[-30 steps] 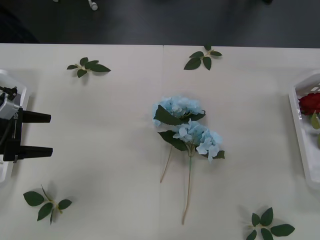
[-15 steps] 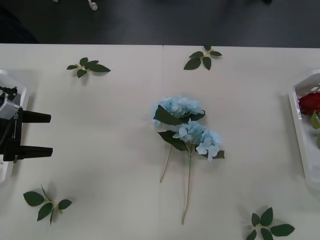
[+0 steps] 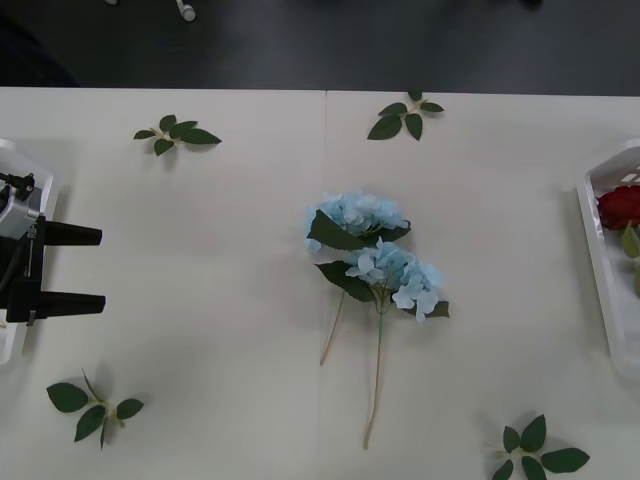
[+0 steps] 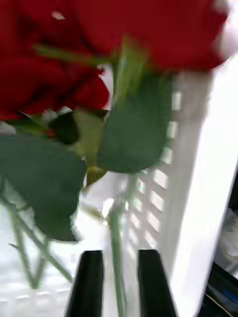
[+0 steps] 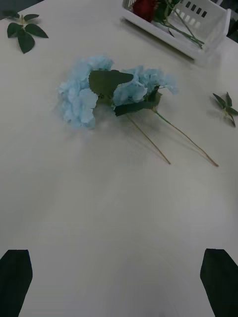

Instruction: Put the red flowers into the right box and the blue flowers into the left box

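Two blue flowers [image 3: 355, 215] [image 3: 395, 275] lie overlapping at the table's middle, stems toward me; the left wrist view has them as well [image 5: 82, 96]. My left gripper [image 3: 103, 268] hovers open at the far left, by the left box [image 3: 8, 340], well apart from them, its black fingers [image 5: 15, 282] bare. The right box [image 3: 598, 250] at the right edge holds a red flower [image 3: 620, 205]. Inside that box, my right gripper [image 4: 120, 282] has its fingers close together around a thin green stem under the red flowers [image 4: 124, 29], beside the slotted wall [image 4: 163, 198].
Loose green leaf sprigs lie at the back left [image 3: 178, 132], back middle [image 3: 405, 115], front left [image 3: 95, 405] and front right [image 3: 535, 450]. The table's far edge [image 3: 320, 90] runs across the back. Bare tabletop lies between my left gripper and the blue flowers.
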Motion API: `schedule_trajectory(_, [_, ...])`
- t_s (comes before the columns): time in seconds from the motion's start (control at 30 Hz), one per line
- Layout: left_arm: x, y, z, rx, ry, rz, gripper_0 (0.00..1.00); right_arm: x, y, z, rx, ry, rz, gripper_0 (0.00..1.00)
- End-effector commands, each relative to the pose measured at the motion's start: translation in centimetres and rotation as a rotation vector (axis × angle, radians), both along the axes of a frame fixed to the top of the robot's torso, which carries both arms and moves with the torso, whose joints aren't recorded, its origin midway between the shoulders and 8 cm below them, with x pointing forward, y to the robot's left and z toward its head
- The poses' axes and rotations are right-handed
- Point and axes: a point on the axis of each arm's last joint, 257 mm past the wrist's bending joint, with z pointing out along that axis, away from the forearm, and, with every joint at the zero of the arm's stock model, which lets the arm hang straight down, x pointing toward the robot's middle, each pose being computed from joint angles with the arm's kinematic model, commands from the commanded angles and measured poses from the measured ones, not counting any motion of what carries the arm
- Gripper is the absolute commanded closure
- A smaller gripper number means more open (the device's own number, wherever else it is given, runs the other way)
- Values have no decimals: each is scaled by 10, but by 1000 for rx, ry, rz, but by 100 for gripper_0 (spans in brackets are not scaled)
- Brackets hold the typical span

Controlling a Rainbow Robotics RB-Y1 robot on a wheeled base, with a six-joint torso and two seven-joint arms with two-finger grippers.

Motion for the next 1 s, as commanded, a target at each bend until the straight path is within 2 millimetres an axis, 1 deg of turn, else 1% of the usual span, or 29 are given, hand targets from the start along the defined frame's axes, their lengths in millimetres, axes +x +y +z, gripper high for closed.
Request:
schedule_trajectory(0.03, [4, 2, 11, 26, -33, -17, 0, 15, 5, 17, -30, -31, 70, 7])
schedule_trajectory(0.2, [4, 2, 11, 26, -33, -17, 0, 18, 9, 17, -39, -30, 96, 0])
schedule_trajectory(0.3, [4, 2, 11, 26, -33, -17, 0, 20, 12, 18, -52, -26, 123, 0])
schedule_trajectory(0.37, [4, 2, 11, 26, -33, -17, 0, 20, 9, 20, -101, -4, 174, 0])
schedule_trajectory(0.43, [4, 2, 11, 26, -33, -17, 0, 20, 8, 20, -116, 2, 189, 0])
schedule_trajectory(0.57, [4, 2, 11, 26, -33, -17, 0, 20, 15, 16, -76, -6, 179, 0])
schedule_trajectory(0.6, [4, 2, 11, 26, -33, -17, 0, 20, 20, 13, -51, -8, 175, 0])
schedule_trajectory(0.7, [4, 2, 11, 26, -33, -17, 0, 22, 31, 13, -4, -17, 172, 0])
schedule_trajectory(0.77, [4, 2, 11, 26, -33, -17, 0, 22, 43, 21, 50, -23, 171, 0])
schedule_trajectory(0.8, [4, 2, 11, 26, -33, -17, 0, 21, 53, 27, 86, -19, 178, 0])
schedule_trajectory(0.83, [4, 2, 11, 26, -33, -17, 0, 21, 59, 30, 103, -16, 181, 0])
schedule_trajectory(0.9, [4, 2, 11, 26, -33, -17, 0, 17, 80, 40, 156, 3, 207, 0])
schedule_trajectory(0.93, [4, 2, 11, 26, -33, -17, 0, 15, 85, 44, 165, 8, 210, 0])
schedule_trajectory(0.97, [4, 2, 11, 26, -33, -17, 0, 12, 95, 49, 192, 20, 205, 0])
schedule_trajectory(1.0, [4, 2, 11, 26, -33, -17, 0, 11, 100, 52, 204, 25, 203, 0])
